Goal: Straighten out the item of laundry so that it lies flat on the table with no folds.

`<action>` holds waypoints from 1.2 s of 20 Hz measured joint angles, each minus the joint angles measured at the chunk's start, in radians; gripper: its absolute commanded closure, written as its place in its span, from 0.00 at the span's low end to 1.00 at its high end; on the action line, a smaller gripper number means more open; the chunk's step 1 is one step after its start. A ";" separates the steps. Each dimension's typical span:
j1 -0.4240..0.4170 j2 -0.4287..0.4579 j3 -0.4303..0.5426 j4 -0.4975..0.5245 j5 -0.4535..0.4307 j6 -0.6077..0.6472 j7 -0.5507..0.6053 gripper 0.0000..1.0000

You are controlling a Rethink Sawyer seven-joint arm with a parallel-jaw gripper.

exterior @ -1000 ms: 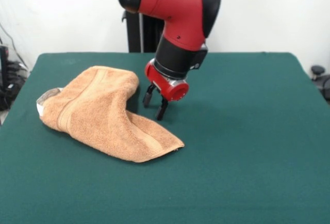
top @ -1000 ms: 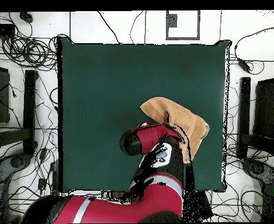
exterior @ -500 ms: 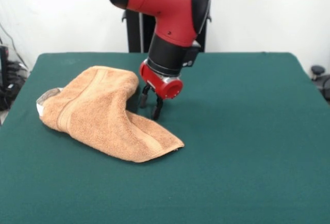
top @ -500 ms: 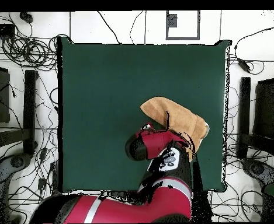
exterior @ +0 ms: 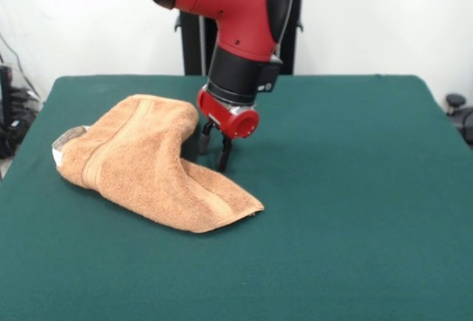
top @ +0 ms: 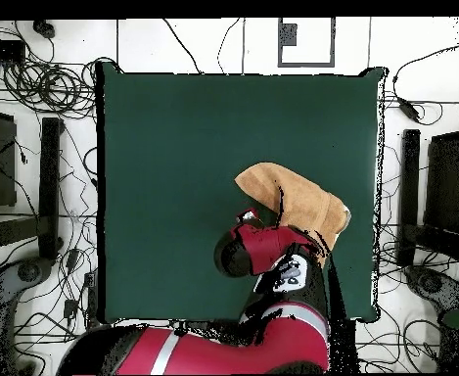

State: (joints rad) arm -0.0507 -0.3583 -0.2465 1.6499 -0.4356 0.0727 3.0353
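Observation:
The item of laundry point(exterior: 140, 162), an orange-tan terry towel, lies folded over and bunched on the left half of the green table point(exterior: 355, 188), one corner pointing toward the front. A woven band runs across its left part and a pale patch shows at its left end. My gripper point(exterior: 212, 150) hangs open just right of the towel's raised fold, fingertips low near the cloth and holding nothing. From overhead the towel point(top: 292, 196) lies right of the table point(top: 174, 147) centre, its near part covered by the arm, and the gripper point(top: 250, 216) peeks out at its edge.
Cables and black stands point(top: 49, 166) surround the table on the floor in the overhead view. A black post point(exterior: 194, 47) rises behind the table's far edge.
The arm has shifted slightly left toward the towel in the front view, bringing the open gripper closer to the raised fold. The towel has not moved.

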 measured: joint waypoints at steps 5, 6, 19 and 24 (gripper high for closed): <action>0.000 0.000 -0.001 0.000 -0.014 -0.007 0.000 0.00; 0.000 0.000 -0.002 0.000 -0.016 -0.009 0.000 0.00; -0.028 -0.005 0.002 0.003 -0.074 -0.029 0.000 0.00; -0.049 -0.012 0.007 0.011 -0.093 -0.045 0.000 0.00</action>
State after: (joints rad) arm -0.1002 -0.3704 -0.2399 1.6613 -0.5286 0.0274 3.0355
